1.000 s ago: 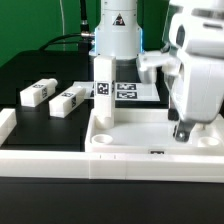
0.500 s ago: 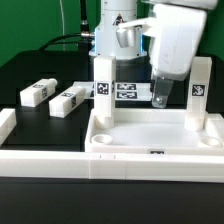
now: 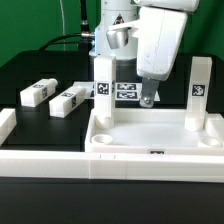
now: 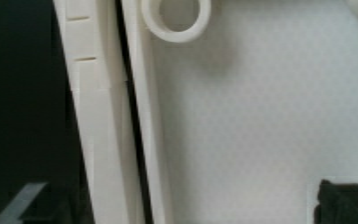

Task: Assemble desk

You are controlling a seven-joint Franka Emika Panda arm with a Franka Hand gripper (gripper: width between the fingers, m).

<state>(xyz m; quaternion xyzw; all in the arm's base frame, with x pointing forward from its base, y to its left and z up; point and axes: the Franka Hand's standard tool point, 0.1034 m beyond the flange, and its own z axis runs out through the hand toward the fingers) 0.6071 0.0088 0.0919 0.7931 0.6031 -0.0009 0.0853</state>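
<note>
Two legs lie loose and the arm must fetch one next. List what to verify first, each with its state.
1. Gripper open and empty: ok.
2. Gripper clear of both standing legs, hanging between them over the desk top: ok.
3. Standing leg on the exterior view's left upright at its corner: ok; fully seated: cannot tell.
4. Standing leg on the exterior view's right upright at its corner: ok.
5. Loose leg and second loose leg lie apart on the black table, nothing over them: ok.
6. Socket seen by the wrist view empty: ok.
</note>
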